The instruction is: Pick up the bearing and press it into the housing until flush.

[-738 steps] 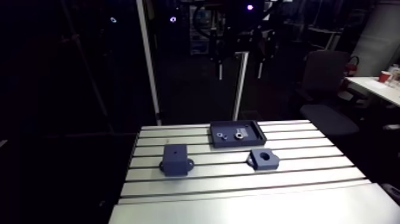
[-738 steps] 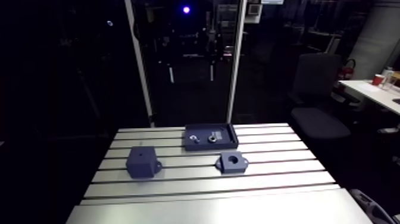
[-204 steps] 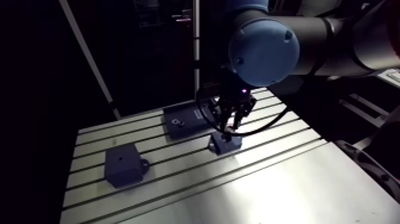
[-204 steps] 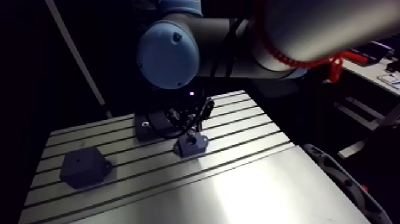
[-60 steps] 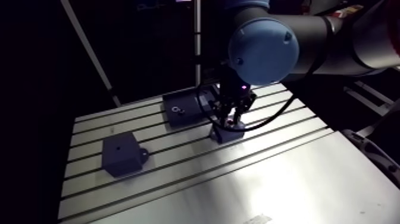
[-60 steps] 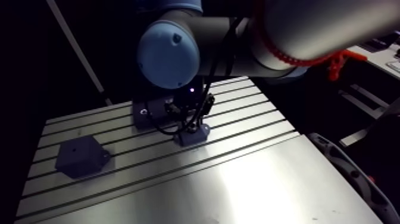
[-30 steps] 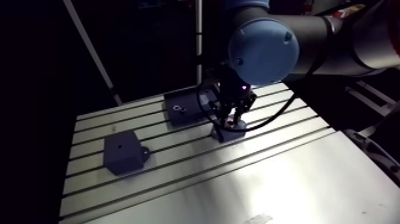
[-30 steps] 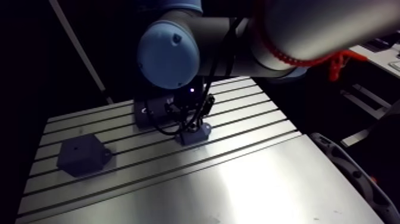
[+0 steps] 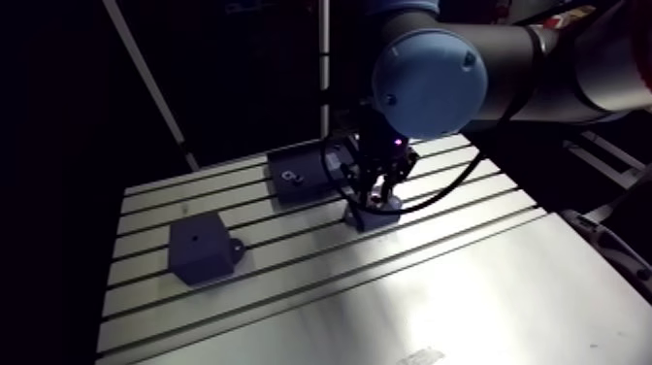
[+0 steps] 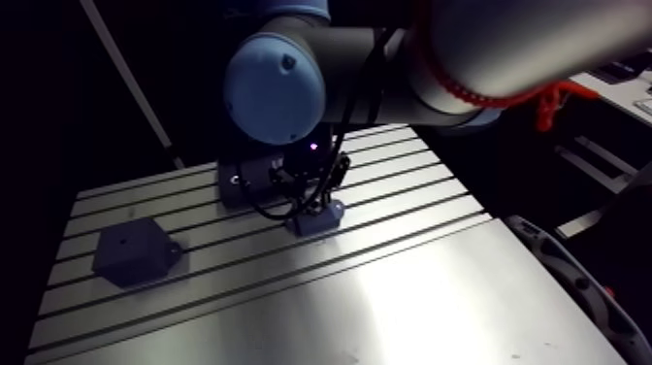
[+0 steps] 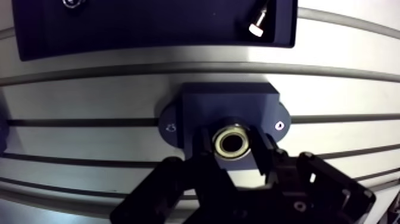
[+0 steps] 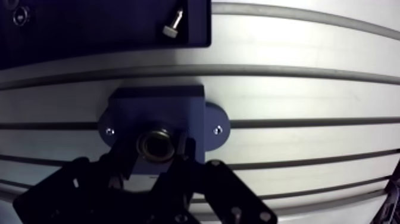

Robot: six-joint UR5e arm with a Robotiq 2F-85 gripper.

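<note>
The black two-fingered gripper stands over the dark blue flanged housing block, its fingers clamped on either side of the small silver ring bearing, which sits in the housing's round bore. Just to the far side, on the slotted aluminium surface, a shallow dark blue tray holds a small metal pin

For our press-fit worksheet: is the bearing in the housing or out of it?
In. The bearing sits in the bore of the housing, its ring framed by the dark block. Whether it is flush, cannot tell.
</note>
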